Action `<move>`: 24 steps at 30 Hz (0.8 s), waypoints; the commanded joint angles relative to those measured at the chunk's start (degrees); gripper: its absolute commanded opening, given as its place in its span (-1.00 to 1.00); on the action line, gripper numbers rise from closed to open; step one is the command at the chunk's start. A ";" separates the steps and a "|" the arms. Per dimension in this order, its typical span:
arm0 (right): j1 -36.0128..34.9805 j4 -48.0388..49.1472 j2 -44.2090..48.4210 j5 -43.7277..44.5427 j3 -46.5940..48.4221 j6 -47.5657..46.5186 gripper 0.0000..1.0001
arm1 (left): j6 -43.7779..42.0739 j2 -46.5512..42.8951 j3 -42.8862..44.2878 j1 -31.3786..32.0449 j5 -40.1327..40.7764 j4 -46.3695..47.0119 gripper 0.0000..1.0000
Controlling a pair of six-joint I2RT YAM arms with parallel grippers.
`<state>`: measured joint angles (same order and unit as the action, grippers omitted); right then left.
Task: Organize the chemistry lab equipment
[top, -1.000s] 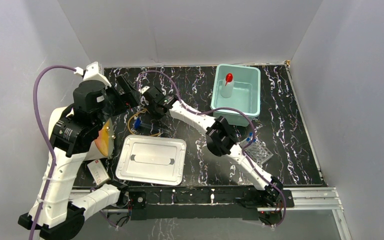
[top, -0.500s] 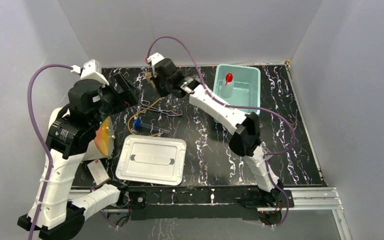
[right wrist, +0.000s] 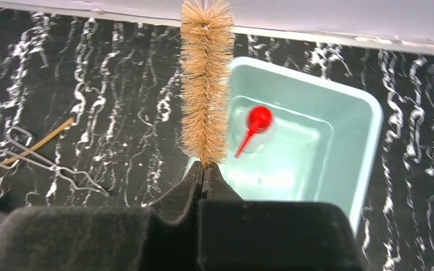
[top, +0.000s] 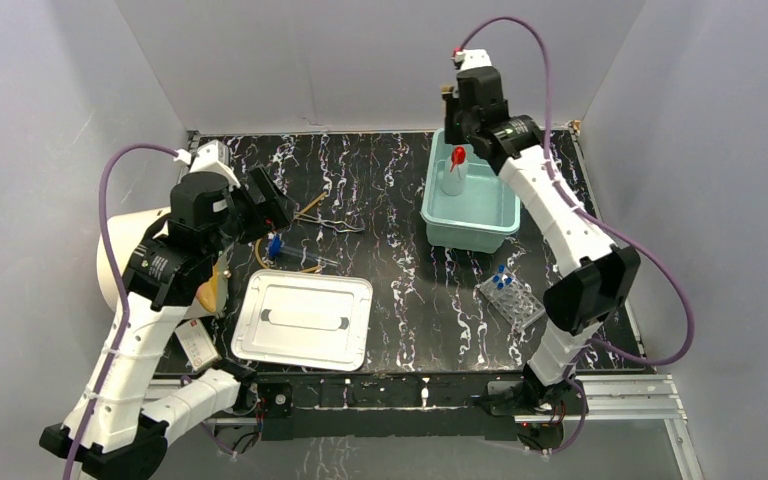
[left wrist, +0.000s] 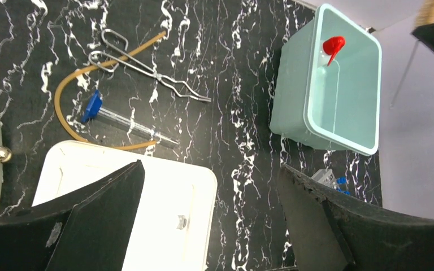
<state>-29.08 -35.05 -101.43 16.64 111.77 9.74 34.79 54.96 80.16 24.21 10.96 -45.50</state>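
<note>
Upper right of the top view, the right hand clamps a tan bristle brush over a pale teal plastic tub.
Inside stands the small white squeeze bottle with red cap; clear tube rack lower right; amber rubber tubing, thin metal tool centre-left; left hand gapes empty.

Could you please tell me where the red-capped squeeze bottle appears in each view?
Top external: squeeze bottle upper right of centre, standing in the teal bin.
Left wrist: top right, in the bin.
Right wrist: centre, right of the brush.
Shared landmark: the bin.
</note>
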 commanded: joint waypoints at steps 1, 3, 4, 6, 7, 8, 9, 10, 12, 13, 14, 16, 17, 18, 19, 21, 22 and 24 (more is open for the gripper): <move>3.43 -0.58 4.24 2.03 -4.30 2.81 -1.00 | 1.80 -2.01 -3.72 0.05 -2.45 3.19 0.74; 5.52 -0.96 5.00 2.55 -6.61 4.30 -1.00 | 2.52 -2.22 -5.49 0.05 -3.63 4.40 0.74; 6.45 -1.14 5.27 2.75 -7.39 5.23 -1.00 | 2.76 -2.10 -6.07 0.05 -4.40 4.80 0.74; 8.10 -3.21 4.78 4.20 -7.44 8.11 -1.00 | 2.98 -1.32 -6.41 0.05 -5.68 4.71 0.74; 9.17 -4.81 4.01 4.72 -6.99 9.80 -1.00 | 3.15 -0.79 -6.42 0.05 -6.34 4.45 0.74; 10.12 -5.88 3.22 4.34 -6.72 10.52 -1.00 | 3.24 -0.40 -6.49 0.05 -6.82 4.23 0.74; 11.21 -6.53 2.33 4.03 -6.51 11.24 -1.00 | 3.38 -0.04 -6.53 0.05 -7.26 3.90 0.74; 11.70 -6.69 1.58 3.79 -6.52 11.45 -1.00 | 3.43 0.19 -6.59 0.05 -7.72 3.72 0.74; 12.28 -6.41 -0.08 3.95 -6.46 11.61 -1.00 | 3.45 0.32 -6.70 0.05 -8.81 3.61 0.74; 12.58 -5.87 -0.89 3.63 -6.66 11.70 -1.00 | 3.33 0.32 -6.73 0.05 -9.19 3.55 0.74; 12.78 -5.17 -1.67 3.17 -6.95 11.63 -1.00 | 3.20 0.39 -6.71 0.05 -9.47 3.32 0.74; 12.85 -3.97 -3.15 3.21 -7.86 11.26 -1.00 | 3.03 0.62 -6.58 0.05 -9.49 2.67 0.74; 12.84 -2.30 -3.25 3.41 -9.22 10.75 -1.00 | 2.97 0.67 -6.66 0.05 -9.55 2.42 0.74; 12.82 -0.72 -3.20 3.76 -10.75 10.30 -1.00 | 3.07 0.67 -6.89 0.05 -9.55 2.39 0.74; 12.83 0.32 -3.12 4.07 -12.12 9.83 -1.00 | 3.21 0.68 -7.24 0.05 -9.74 2.47 0.74; 12.83 0.76 -2.88 4.50 -13.93 9.87 -1.00 | 3.39 0.68 -8.01 0.05 -10.32 2.89 0.74; 12.86 0.77 -2.71 4.53 -14.82 10.27 -1.00 | 3.54 0.74 -8.40 0.05 -10.73 3.07 0.74; 12.86 1.00 -1.96 4.73 -17.02 11.10 -1.00 | 3.77 0.99 -9.15 0.05 -10.96 3.49 0.74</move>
<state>-16.05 -37.54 -105.49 19.62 96.84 19.62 38.20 55.92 72.64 24.21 2.04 -42.24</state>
